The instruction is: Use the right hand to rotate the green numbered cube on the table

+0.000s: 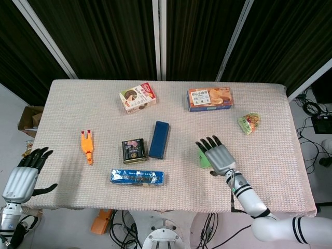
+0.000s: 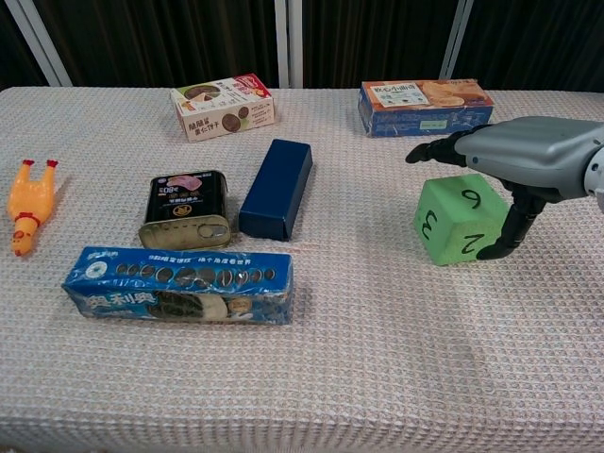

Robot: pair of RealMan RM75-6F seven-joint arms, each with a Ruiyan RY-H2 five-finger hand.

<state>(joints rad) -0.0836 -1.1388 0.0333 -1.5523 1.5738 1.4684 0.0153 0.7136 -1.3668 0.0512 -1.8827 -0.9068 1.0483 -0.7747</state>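
The green numbered cube [image 2: 458, 222] sits on the right half of the table, with 6 on top, 3 on its left face and 2 facing front. My right hand [image 2: 528, 156] hovers over it palm down, fingers spread past its top rear edge and the thumb hanging down by its right front edge. In the head view my right hand [image 1: 217, 154] covers most of the cube [image 1: 203, 160], leaving only a green sliver. It holds nothing. My left hand [image 1: 23, 175] is open off the table's front left corner.
Left of the cube lie a dark blue box [image 2: 276, 187], a tin can [image 2: 186, 208] and a long blue biscuit packet [image 2: 179, 285]. A rubber chicken [image 2: 26, 203] lies far left. Two snack boxes [image 2: 224, 106] [image 2: 425, 104] stand at the back, a green packet [image 1: 249, 123] at the right.
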